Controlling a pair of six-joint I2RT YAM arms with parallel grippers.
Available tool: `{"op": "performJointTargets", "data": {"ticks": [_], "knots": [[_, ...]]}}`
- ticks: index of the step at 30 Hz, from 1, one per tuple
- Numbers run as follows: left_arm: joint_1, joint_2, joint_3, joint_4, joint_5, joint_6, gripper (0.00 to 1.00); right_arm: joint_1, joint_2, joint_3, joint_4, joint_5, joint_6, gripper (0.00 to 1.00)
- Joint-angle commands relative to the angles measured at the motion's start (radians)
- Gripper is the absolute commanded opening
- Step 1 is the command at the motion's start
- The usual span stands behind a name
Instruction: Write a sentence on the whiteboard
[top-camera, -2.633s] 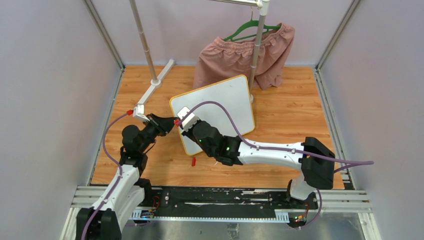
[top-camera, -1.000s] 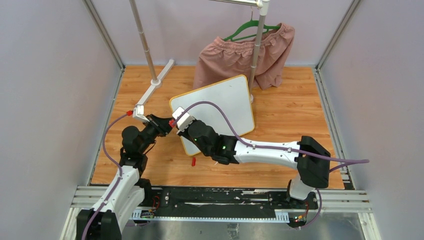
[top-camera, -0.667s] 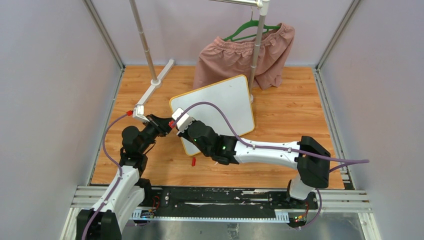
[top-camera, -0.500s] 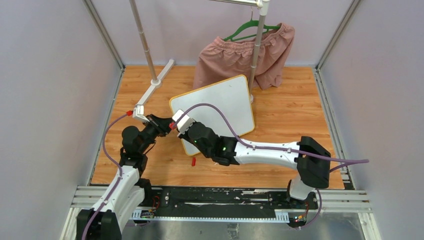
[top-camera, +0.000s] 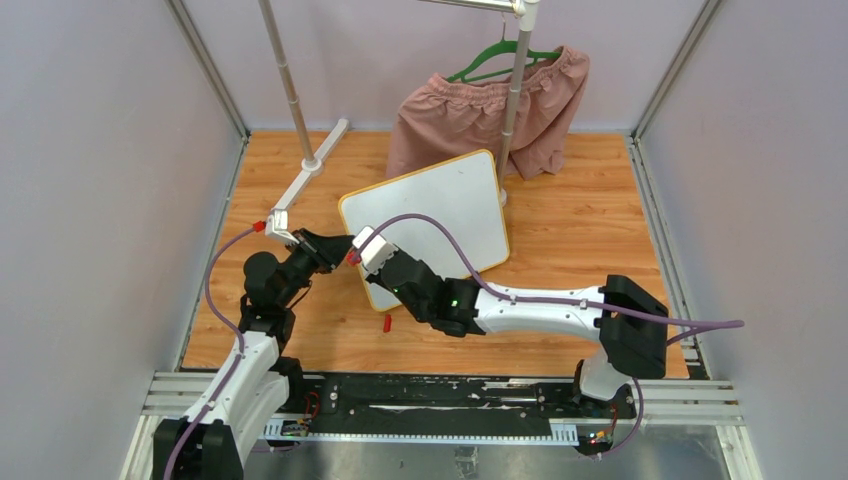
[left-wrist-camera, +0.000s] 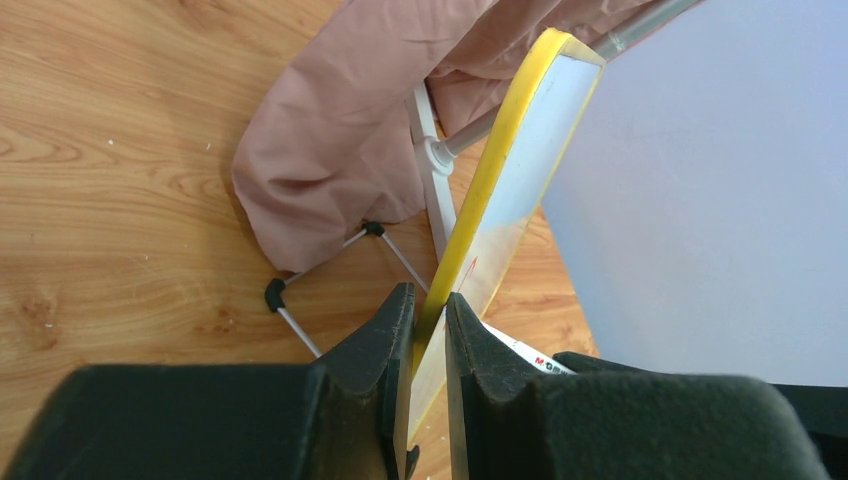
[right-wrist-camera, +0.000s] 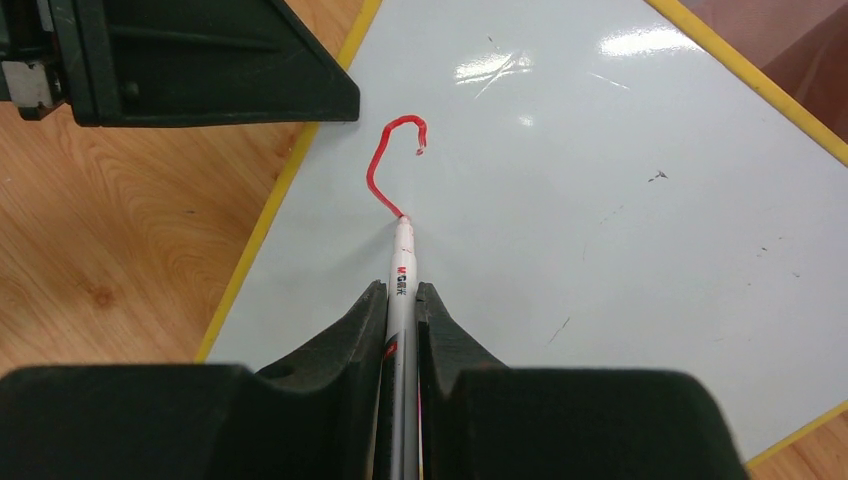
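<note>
The whiteboard (top-camera: 440, 215), white with a yellow rim, lies tilted on the wooden floor; it also shows in the right wrist view (right-wrist-camera: 600, 200) and edge-on in the left wrist view (left-wrist-camera: 520, 140). My left gripper (top-camera: 335, 245) (left-wrist-camera: 428, 310) is shut on the board's left rim. My right gripper (top-camera: 368, 258) (right-wrist-camera: 402, 295) is shut on a white marker (right-wrist-camera: 402, 270) whose tip touches the board. Of the sentence, only a red curved hook stroke (right-wrist-camera: 385, 165) shows near the board's left edge.
A pink garment (top-camera: 490, 110) hangs on a green hanger from a metal rack (top-camera: 515, 80) behind the board. The rack's white foot (top-camera: 310, 175) lies at the left. A small red cap (top-camera: 387, 323) lies on the floor near the board's front corner.
My right gripper with the marker has shifted slightly toward the front along the board's left edge. The left gripper and the board have stayed put.
</note>
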Motion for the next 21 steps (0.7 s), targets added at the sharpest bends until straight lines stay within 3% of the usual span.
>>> {"op": "performJointTargets", "data": {"ticks": [1, 21], "knots": [[0.004, -0.011, -0.010, 0.027, 0.014, -0.001, 0.00, 0.006, -0.033, -0.023, -0.016, 0.046, 0.017, 0.00], [0.003, -0.015, -0.012, 0.028, 0.016, -0.004, 0.00, 0.029, -0.003, 0.033, -0.058, -0.067, 0.064, 0.00]]}}
